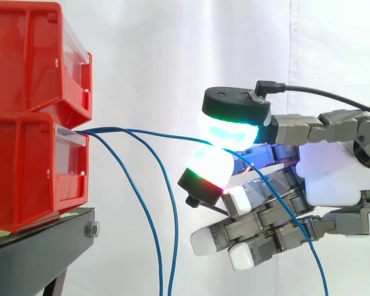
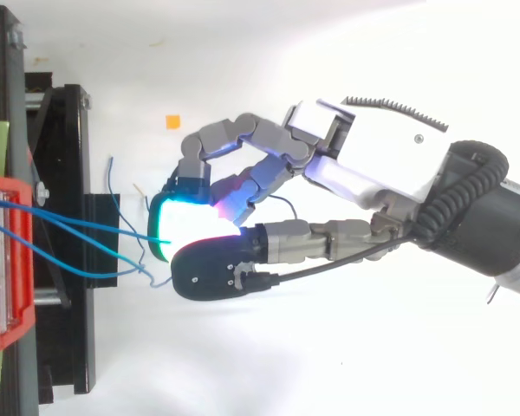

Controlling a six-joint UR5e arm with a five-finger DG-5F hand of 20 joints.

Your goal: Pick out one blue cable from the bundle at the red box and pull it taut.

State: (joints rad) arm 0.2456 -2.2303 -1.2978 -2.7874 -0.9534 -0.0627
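Just right of the stacked red plastic bins [image 1: 31,154], the hand [image 1: 333,179] pinches one thin blue cable [image 1: 172,137] between glowing pads [image 1: 213,163].

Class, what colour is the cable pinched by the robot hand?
Blue; the cable shows best in side view.

A black stand [image 1: 37,259] is seen before a white curtain [image 1: 154,55], and a bolt [image 1: 92,230] is fixed at its right edge. A small orange square [image 2: 172,121] is seen near the top edge of the white surface [image 2: 243,373].
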